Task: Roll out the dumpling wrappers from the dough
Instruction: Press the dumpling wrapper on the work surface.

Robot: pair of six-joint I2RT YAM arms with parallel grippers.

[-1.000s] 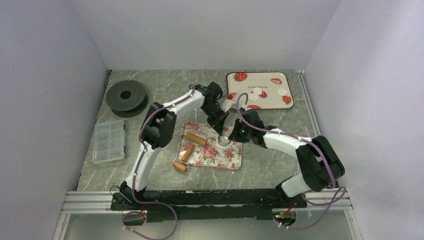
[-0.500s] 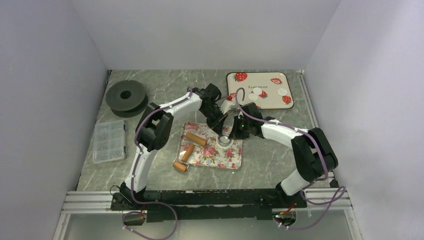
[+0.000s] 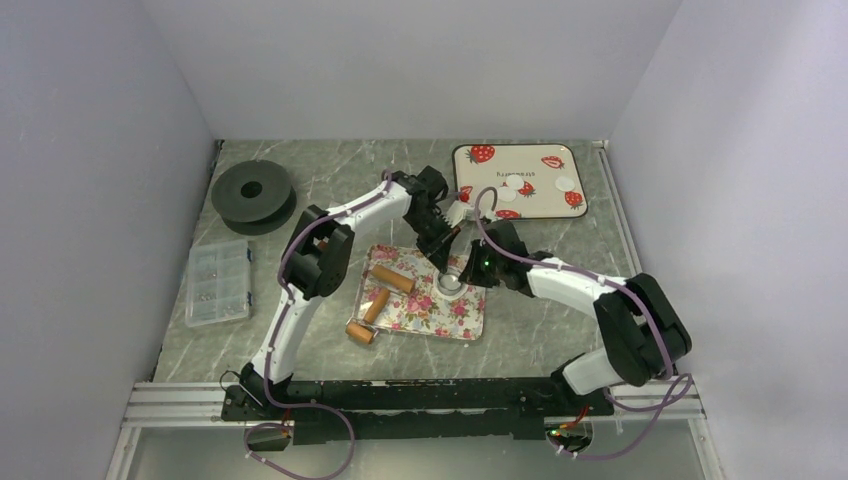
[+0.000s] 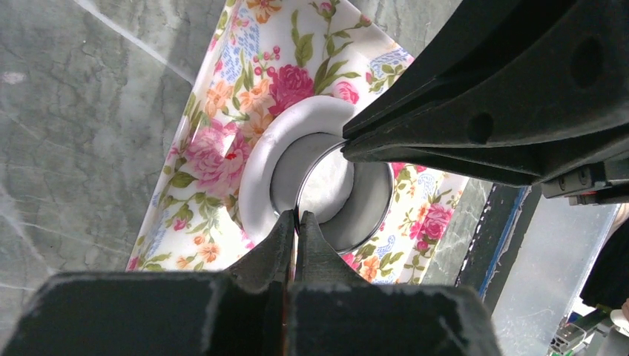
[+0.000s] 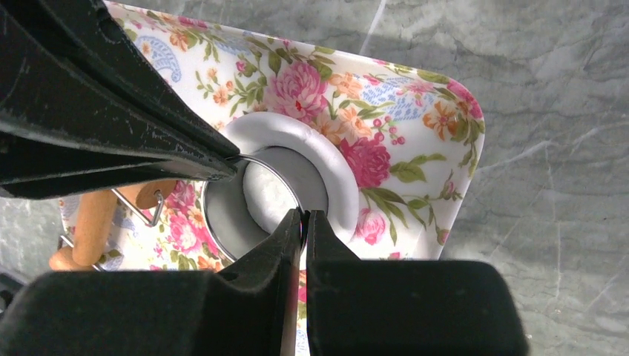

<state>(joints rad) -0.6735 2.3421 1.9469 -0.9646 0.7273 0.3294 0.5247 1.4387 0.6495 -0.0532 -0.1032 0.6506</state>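
Observation:
A small metal ring cutter (image 3: 449, 281) stands on a white dough patch (image 4: 256, 159) on the floral tray (image 3: 410, 312). My left gripper (image 3: 442, 258) comes down from the far side, shut on the ring's rim (image 4: 297, 219). From the right, my right gripper (image 3: 462, 272) is shut on the opposite rim (image 5: 304, 215). Inside the ring (image 5: 222, 219) lies a white cut disc (image 5: 267, 196). Three dumpling wrappers (image 3: 566, 183) lie on the strawberry tray (image 3: 540, 160) at the back right.
A wooden rolling pin (image 3: 392, 278) with more wooden rollers (image 3: 368, 318) lies on the floral tray's left part. A black spool (image 3: 251, 192) and a clear parts box (image 3: 218, 282) stand at the left. White walls enclose the grey marble table.
The right arm's elbow swung inward half a second ago and has come back out. Both grippers have stayed shut on the ring cutter at the same spot.

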